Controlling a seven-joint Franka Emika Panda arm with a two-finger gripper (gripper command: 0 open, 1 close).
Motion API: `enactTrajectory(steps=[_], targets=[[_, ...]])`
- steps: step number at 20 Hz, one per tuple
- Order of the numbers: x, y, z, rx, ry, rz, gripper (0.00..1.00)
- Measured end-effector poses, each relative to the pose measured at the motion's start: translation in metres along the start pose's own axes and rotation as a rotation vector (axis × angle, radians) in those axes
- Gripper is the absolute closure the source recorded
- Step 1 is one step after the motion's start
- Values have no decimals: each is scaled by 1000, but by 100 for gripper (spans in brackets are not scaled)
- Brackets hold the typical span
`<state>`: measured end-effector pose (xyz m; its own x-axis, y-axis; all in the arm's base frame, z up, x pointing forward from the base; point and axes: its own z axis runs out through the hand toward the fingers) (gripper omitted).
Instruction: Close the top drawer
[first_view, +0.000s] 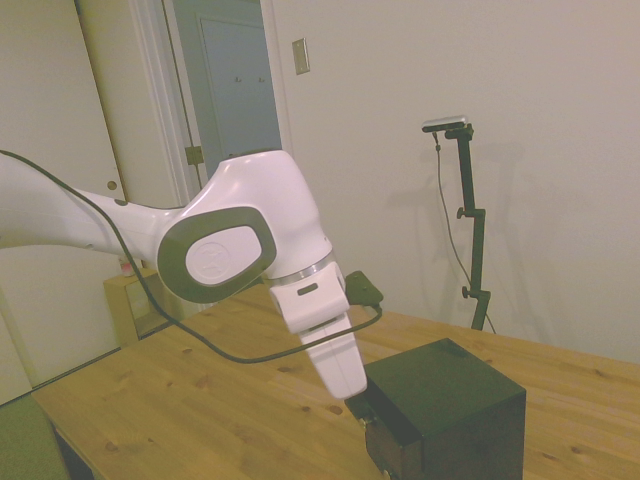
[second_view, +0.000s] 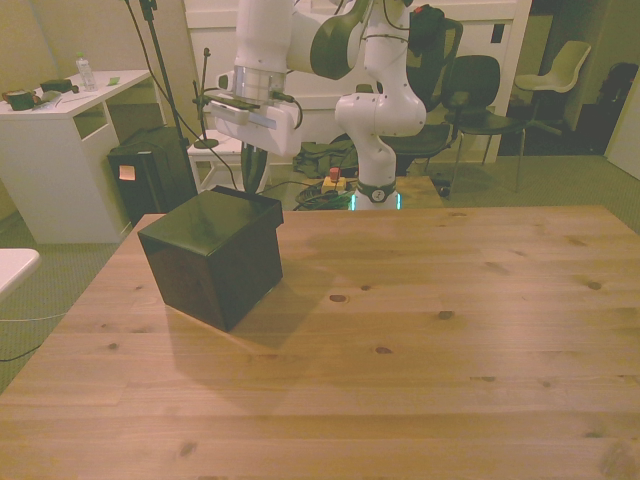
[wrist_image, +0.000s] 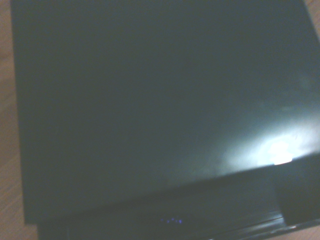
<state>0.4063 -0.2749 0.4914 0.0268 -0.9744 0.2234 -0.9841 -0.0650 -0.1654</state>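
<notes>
The small dark box cabinet (first_view: 440, 400) stands on the wooden table (first_view: 200, 400). Its drawer side faces the arm. The top drawer (first_view: 372, 420) shows only as a narrow dark strip, still sticking out a little from the cabinet front. My gripper (first_view: 360, 405) points down and presses against that front. In the front view the cabinet (second_view: 215, 250) stands toward the front view's left. There the gripper (second_view: 250, 182) drops behind the cabinet's far top edge, and the drawer face is hidden. The wrist view is filled by the cabinet's dark top (wrist_image: 150, 100).
The wooden table (second_view: 420, 340) stretches wide toward the front view's right. Beyond its far edge stand a white desk (second_view: 60, 110), a black bin (second_view: 150, 170) and chairs (second_view: 470, 85). A black cable (first_view: 230, 350) loops below the wrist.
</notes>
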Motion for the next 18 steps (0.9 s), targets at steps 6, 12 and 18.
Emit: enactTrajectory(steps=[6,12,18], targets=[[18,-9,15,5,17,-30,100],[12,-10,12,12,15,-52,100],[-50,-8,1,16,-42,-136,100]])
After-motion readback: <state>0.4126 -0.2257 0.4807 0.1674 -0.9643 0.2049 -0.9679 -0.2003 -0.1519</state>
